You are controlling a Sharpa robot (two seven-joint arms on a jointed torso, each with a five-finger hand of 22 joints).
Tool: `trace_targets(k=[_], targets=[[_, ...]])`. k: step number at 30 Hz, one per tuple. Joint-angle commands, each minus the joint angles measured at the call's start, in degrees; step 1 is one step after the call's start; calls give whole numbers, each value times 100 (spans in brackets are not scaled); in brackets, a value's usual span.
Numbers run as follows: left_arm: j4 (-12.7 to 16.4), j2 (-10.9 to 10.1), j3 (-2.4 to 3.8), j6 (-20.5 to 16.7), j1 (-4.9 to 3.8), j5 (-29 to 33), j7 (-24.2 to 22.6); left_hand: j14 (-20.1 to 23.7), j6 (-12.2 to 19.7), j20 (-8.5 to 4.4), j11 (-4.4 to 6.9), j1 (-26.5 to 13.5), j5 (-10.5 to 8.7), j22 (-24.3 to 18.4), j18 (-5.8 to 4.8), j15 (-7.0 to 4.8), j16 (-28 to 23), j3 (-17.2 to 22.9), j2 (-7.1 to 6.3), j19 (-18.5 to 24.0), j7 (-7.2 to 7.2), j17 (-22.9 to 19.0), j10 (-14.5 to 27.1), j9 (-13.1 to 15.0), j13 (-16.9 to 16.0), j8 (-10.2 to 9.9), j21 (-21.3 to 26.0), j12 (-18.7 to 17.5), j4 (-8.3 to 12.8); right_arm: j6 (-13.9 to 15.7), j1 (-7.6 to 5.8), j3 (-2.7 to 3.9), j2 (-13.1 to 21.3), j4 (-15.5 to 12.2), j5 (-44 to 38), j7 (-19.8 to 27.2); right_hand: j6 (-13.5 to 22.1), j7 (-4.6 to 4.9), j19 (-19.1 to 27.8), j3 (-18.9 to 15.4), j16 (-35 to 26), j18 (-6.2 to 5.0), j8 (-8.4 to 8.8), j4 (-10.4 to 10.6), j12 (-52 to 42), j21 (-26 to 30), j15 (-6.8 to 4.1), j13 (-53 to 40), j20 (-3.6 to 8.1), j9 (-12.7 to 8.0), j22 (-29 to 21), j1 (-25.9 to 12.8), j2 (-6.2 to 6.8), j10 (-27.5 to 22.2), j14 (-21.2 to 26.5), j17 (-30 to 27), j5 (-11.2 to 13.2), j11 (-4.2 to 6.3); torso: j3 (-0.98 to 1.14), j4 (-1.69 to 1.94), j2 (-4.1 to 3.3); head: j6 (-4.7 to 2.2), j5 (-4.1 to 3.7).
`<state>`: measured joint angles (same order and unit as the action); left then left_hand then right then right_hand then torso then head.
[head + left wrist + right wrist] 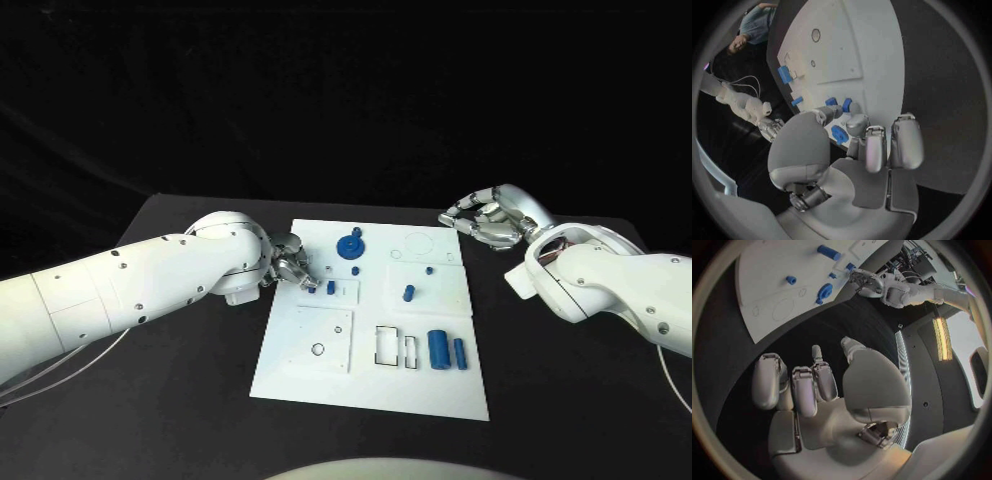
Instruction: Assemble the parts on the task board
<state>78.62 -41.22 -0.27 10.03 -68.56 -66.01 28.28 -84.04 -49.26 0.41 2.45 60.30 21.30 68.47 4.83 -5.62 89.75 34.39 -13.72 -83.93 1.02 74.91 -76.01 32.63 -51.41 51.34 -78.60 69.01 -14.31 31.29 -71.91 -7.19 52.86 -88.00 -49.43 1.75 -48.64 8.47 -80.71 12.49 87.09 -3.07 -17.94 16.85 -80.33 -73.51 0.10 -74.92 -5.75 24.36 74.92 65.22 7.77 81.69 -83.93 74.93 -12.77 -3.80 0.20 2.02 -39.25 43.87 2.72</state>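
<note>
Left hand (293, 262) at task board (325, 375) left edge, fingers curled, apparently empty; grasp unclear. Small blue part (330, 287) just beside fingertips, board-inward, long axis running near-to-far. Right hand (486, 218) clenched, empty, off far-right corner over desk (173, 420); left nearer.

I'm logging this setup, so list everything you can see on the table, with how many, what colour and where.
Table: one, black, under everything.
Task board: one, white, middle of the table, with outlined recesses.
Gear-like part: one, blue, far end of the board, left of centre.
Small parts: a few, blue, mid-board, between the two hands.
Cylinders: two, blue, standing side by side at the board's near right.
Rings: two, dark, on the near left panel.
Left hand: silver, at the board's left edge, fingertips near a small blue part; whether it grips it is unclear.
Right hand: silver, fingers curled, holding nothing, off the board's far right corner.
</note>
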Motion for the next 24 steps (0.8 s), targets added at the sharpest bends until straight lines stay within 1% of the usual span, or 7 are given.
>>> trace_targets(k=[1,7,12,14,18,21,24], targets=[[-17,0,-9,50,15,6,23,-596,-17,-32,33,-58,-32,10,-76,-46,25,-82,-5,-42,25,1509,18,-7,-6,-32,4,13,-34,-31,4,0,1,-3,-15,50,26,-2,33,-36,-31,-114,-20,-11,39,38,-49,-450,11,6,209,-15,-59,-23,-409,619,-21,4,-1,-2,-2,-13,-2],[-24,-17,-7,0,18,-32,18,-596,-33,-31,31,-71,-23,1,-74,-45,25,-285,-14,-41,26,1509,20,-16,-12,-43,12,15,-186,-29,5,0,3,-2,-14,54,30,-1,29,-49,-30,-112,-19,-10,39,32,-49,-451,11,7,215,-27,-65,-23,-410,621,-20,4,-1,-2,0,-24,-3],[-17,-33,-4,-79,19,-37,11,-596,-43,-29,26,-133,-26,7,-75,-41,25,-422,-8,-43,32,1509,21,-23,-12,-49,11,14,-237,-28,6,0,3,-2,-11,57,33,-1,30,-60,-29,-113,-18,-9,40,36,-49,-450,11,8,214,-37,-69,-24,-410,623,-18,3,-2,-2,-3,-36,-12],[-8,-43,-2,-163,20,1,0,-596,-50,-27,20,-235,-36,3,-74,-37,25,-564,-6,-43,39,1509,20,-29,-17,-58,15,16,-244,-27,8,0,4,-1,-10,58,33,-1,30,-60,-29,-113,-18,-9,40,36,-49,-450,11,8,214,-37,-69,-24,-410,623,-18,3,-4,-1,-6,-41,-16],[9,-63,1,-443,20,241,-58,-596,-22,-22,9,-435,-101,9,-75,-30,25,-821,25,-46,52,1509,66,-47,66,-94,17,-36,-249,-25,10,0,5,0,-9,58,33,-1,30,-60,-29,-113,-18,-9,40,36,-49,-450,11,8,214,-37,-69,-24,-410,623,-18,3,-4,0,-1,-48,-18],[22,-86,4,-723,20,443,-150,-596,10,-17,-2,-528,-132,6,-75,-22,25,-919,56,-44,63,1509,88,-59,89,-121,21,-52,-255,-23,12,0,6,1,-8,58,33,-1,30,-60,-29,-113,-18,-9,40,36,-49,-450,11,8,214,-37,-69,-24,-410,623,-18,3,-3,2,2,-57,-30],[31,-111,8,-1002,20,636,-276,-584,64,-11,-15,-603,-140,-24,-69,-12,6,-1027,86,-33,78,1466,163,-75,217,-160,42,-131,-256,-22,14,0,7,2,-8,58,33,-1,30,-60,-29,-113,-18,-9,40,36,-49,-450,11,8,214,-37,-69,-24,-410,623,-18,3,-2,-1,5,-63,-25]])
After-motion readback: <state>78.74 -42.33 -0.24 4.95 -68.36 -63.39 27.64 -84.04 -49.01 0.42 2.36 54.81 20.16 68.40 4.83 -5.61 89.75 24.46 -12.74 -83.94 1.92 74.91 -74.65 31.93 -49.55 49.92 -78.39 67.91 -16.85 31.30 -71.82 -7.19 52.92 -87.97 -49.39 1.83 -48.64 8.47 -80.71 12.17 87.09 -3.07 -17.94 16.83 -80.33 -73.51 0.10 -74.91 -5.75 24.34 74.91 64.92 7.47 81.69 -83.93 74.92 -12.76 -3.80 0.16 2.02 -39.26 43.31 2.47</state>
